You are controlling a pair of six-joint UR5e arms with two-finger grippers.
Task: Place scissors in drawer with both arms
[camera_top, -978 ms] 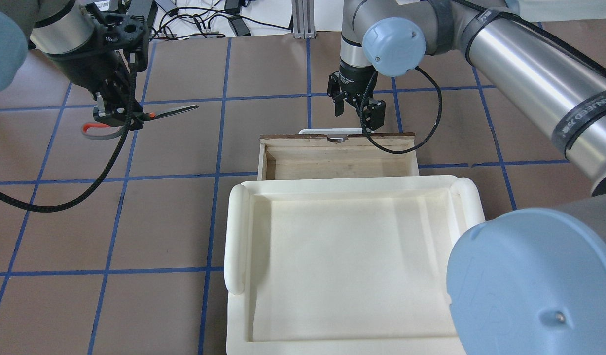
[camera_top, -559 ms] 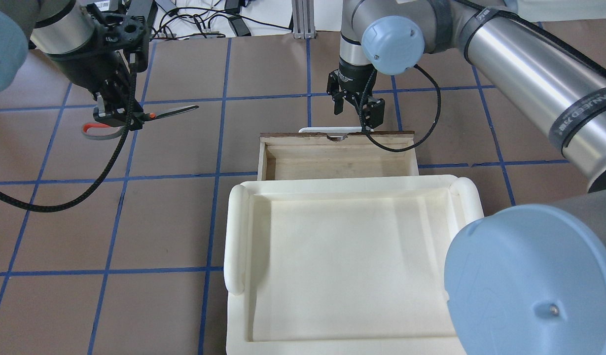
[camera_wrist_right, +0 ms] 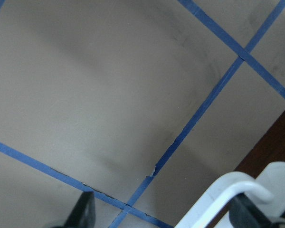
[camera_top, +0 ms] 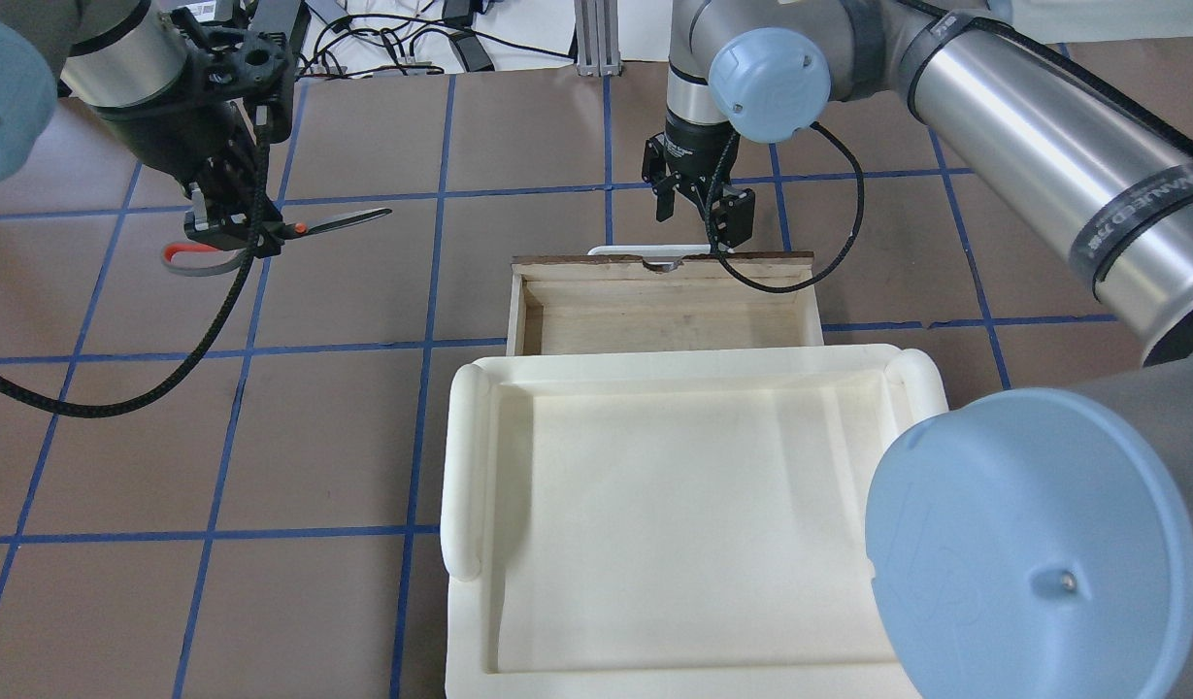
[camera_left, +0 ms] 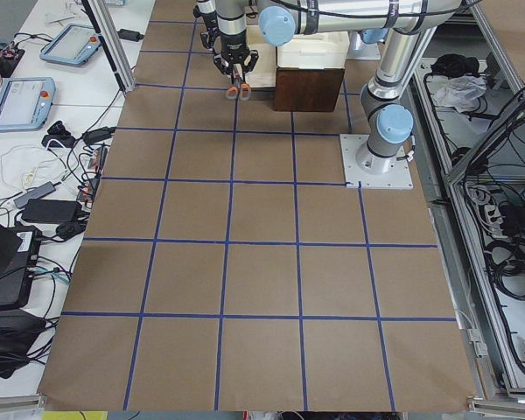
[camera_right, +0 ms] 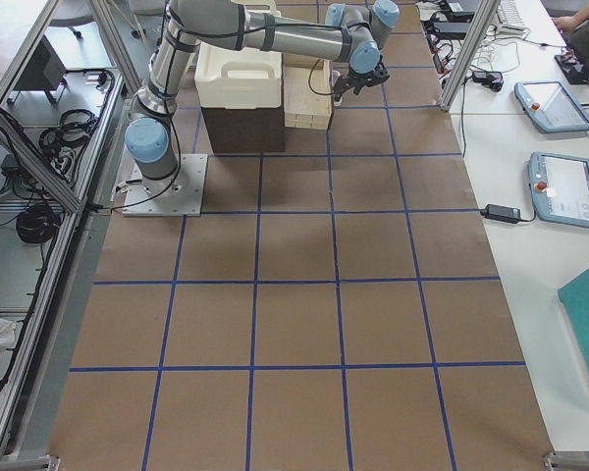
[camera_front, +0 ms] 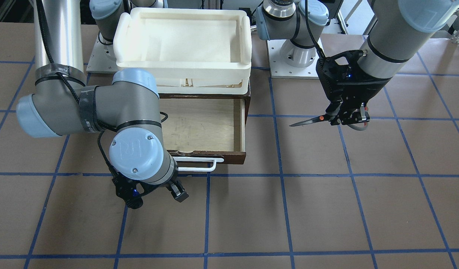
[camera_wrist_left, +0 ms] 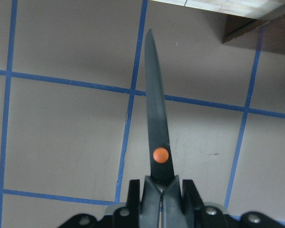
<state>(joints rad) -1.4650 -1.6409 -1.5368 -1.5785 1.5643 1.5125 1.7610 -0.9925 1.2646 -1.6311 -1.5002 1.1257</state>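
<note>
Since the earlier overhead frame, the black two-finger right gripper [camera_top: 698, 206] has hardly moved and still hangs just beyond the white bar handle [camera_top: 645, 250] at upper centre. Its fingers [camera_front: 179, 194] are spread wide and grip nothing; the wrist view shows the handle's curved end [camera_wrist_right: 237, 187] between them at the lower right. The dark brown wooden drawer [camera_top: 523, 311] with a light plywood floor stands pulled open, partly under the cream-white plastic tray [camera_top: 465, 466] that fills the lower centre. At upper left the black left gripper [camera_top: 232, 228] has not shifted. Its fingers [camera_wrist_left: 149, 197] are closed tight on the small scissors [camera_top: 310, 225] with dark blades, an orange pivot dot and grey, orange-lined loops, just behind the pivot. The closed blades lie level above the brown, blue-taped table [camera_top: 344, 427], tip pointing toward the drawer, well apart from it.
</note>
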